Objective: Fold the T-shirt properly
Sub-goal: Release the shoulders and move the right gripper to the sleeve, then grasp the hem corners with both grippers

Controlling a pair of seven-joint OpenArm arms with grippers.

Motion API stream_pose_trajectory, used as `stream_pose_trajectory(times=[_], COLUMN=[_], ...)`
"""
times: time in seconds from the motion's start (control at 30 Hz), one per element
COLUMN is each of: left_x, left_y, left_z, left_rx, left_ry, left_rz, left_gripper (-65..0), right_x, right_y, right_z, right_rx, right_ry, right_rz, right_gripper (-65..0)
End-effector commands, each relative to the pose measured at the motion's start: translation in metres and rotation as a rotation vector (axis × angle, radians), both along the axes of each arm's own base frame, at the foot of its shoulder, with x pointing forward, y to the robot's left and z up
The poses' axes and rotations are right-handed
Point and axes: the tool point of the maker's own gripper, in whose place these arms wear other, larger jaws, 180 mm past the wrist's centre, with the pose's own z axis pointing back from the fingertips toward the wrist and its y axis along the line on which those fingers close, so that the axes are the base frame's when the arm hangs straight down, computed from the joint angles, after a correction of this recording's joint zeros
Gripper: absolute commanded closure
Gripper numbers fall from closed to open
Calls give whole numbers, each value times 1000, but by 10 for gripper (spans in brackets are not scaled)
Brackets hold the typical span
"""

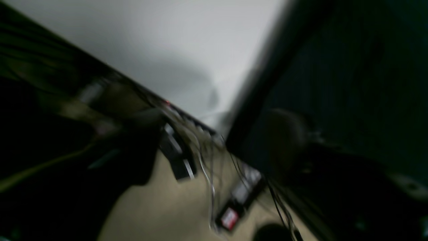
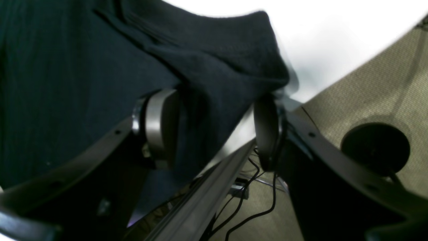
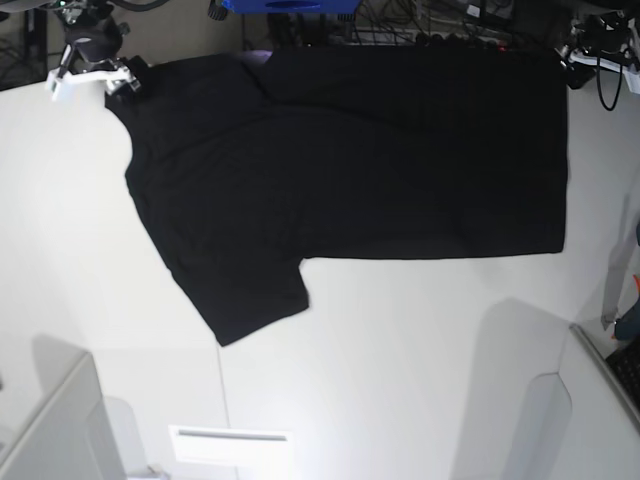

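From the base view I have the right gripper (image 3: 122, 78) at the far left corner of the white tabletop (image 3: 400, 350); my right wrist view shows its pads (image 2: 160, 127) open over a bunched fold of the T-shirt (image 3: 340, 170). The black shirt lies spread plain side up across the far half, one sleeve pointing toward the near edge. At the far right corner sits the left gripper (image 3: 578, 68), too blurred for me to tell, with cables (image 2: 247, 201) over tan carpet (image 2: 378, 83) below.

Robot lab — white worktable (image 3: 400, 370), floor cables (image 2: 240, 207) — carpet (image 2: 378, 83).
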Motion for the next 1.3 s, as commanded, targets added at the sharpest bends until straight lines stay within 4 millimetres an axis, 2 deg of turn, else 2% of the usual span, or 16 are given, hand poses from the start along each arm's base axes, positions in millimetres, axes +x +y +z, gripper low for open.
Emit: stream_pose_trajectory(times=[0.0, 0.07, 0.17, 0.23, 0.27, 0.37, 0.5, 0.6, 0.7, 0.77, 0.83, 0.87, 0.9, 0.97, 1.07, 1.27], left_x=[13, 21, 27, 31, 35, 53, 70, 80, 88, 91, 90, 90, 90, 89, 89, 91], left_y=[6, 11, 16, 22, 26, 30, 33, 36, 33, 31, 31, 31, 31, 32, 32, 32], left_z=[17, 30, 46, 55, 59, 67, 75, 83, 83, 80, 79, 79, 79, 79, 79, 80], left_rx=[44, 77, 108, 114, 113, 102, 111, 124, 128, 124, 121, 121, 122, 121, 121, 122], left_ry=[-50, -83, -106, -111, -109, -107, -151, -170, -160, -148, -144, -144, -145, -144, -144, -147], left_rz=[-20, -22, -17, 0, 4, -17, -22, -34, -73, -92, -92, -92, -91, -87, -87, -88], left_gripper=[-530, -530, -500, -443, -398, -222, 0, 0, 0, 0, 0, -16, -82, -229, -349, -359], right_x=[4, 10, 33, 62, 81, 136, 205, 249, 284, 302, 317, 323, 329, 337, 338, 328], right_y=[-5, -6, -12, -19, -25, -24, -17, -3, 17, 34, 41, 43, 45, 50, 61, 73], right_z=[11, 19, 39, 54, 64, 76, 79, 74, 69, 65, 55, 50, 43, 31, 15, 1], right_rx=[-28, -45, -97, -129, -146, -116, -51, -5, 34, 64, 83, 81, 73, 25, -31, -42], right_ry=[-30, -54, -139, -210, -244, -295, -324, -315, -290, -263, -215, -195, -174, -132, -81, -54], right_rz=[4, 13, 17, 44, 68, 145, 232, 304, 374, 417, 444, 455, 466, 508, 579, 624], right_gripper=[-338, -332, -329, -332, -332, -330, -332, -332, -338, -368, -410, -419, -420, -419, -419, -416])
